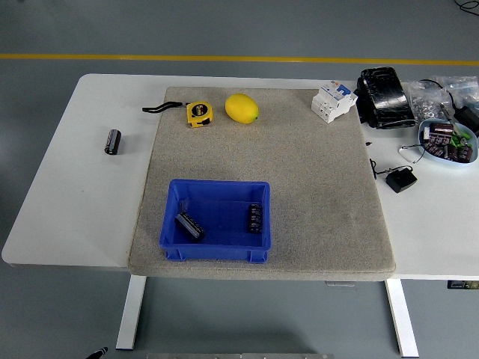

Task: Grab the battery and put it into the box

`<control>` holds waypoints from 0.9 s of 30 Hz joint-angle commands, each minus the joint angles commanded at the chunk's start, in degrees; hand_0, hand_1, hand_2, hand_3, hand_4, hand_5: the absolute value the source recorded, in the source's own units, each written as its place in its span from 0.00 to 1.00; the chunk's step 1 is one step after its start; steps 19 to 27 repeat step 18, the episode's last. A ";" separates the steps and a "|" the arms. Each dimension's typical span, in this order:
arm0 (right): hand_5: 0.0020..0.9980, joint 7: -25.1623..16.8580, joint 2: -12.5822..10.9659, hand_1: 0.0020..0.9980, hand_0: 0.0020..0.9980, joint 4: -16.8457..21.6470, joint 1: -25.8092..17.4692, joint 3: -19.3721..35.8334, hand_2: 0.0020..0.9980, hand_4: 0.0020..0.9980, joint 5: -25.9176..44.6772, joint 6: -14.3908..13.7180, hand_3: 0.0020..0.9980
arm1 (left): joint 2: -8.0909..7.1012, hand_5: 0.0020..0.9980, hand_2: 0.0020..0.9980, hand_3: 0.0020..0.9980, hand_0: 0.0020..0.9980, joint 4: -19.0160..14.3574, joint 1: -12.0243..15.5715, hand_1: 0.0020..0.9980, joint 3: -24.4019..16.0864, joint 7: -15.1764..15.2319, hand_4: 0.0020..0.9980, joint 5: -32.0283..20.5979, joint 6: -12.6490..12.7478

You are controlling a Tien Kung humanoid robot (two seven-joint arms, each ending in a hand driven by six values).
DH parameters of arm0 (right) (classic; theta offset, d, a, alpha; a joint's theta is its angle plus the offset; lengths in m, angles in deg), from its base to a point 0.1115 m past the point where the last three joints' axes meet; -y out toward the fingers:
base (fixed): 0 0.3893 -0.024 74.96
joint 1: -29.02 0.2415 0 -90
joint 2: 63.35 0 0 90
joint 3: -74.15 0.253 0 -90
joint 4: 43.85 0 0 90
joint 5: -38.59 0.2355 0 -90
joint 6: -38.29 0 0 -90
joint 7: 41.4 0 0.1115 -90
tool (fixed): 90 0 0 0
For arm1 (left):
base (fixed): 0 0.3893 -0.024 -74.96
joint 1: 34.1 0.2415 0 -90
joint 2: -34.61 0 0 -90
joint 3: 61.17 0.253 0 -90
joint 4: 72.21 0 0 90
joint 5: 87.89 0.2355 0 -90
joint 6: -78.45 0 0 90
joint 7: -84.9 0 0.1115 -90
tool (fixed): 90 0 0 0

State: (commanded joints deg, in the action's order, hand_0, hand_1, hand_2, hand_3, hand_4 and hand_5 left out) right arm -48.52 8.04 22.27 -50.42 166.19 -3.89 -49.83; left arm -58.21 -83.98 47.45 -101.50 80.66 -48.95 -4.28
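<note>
Battery [112,141] lying on bare worktop [67,202], left of mat [299,187], well apart from blue box [215,221]; only a gripper's tip visible to me, state unknown; my worry: round battery rolling off under clumsy grasp; box already holds two dark parts.

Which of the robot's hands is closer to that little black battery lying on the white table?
Neither can be judged: only a gripper's tip is in view. The battery lies alone on the table's left part, left of the mat.

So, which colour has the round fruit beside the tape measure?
Yellow; the lemon-like fruit shows clearly in the head view.
</note>
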 joint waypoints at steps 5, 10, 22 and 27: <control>0.91 1.21 0.74 0.84 0.87 0.07 0.35 -0.64 0.87 1.00 -0.11 1.28 0.97 | -0.01 0.61 0.85 0.66 0.85 0.30 0.11 0.83 0.36 0.73 0.75 -0.99 0.09; 0.94 1.58 1.58 0.83 0.88 0.33 -0.06 0.34 0.86 1.00 0.00 1.47 0.97 | 0.22 0.61 0.85 0.66 0.85 0.83 0.20 0.83 3.07 2.47 0.75 -6.47 0.67; 0.96 2.31 1.46 0.83 0.88 0.46 -0.67 0.15 0.86 1.00 -0.83 2.28 0.96 | 0.21 0.61 0.85 0.66 0.86 0.75 0.39 0.83 3.70 2.39 0.76 -7.27 0.56; 0.96 2.31 1.46 0.83 0.88 0.46 -0.67 0.15 0.86 1.00 -0.83 2.28 0.96 | 0.21 0.61 0.85 0.66 0.86 0.75 0.39 0.83 3.70 2.39 0.76 -7.27 0.56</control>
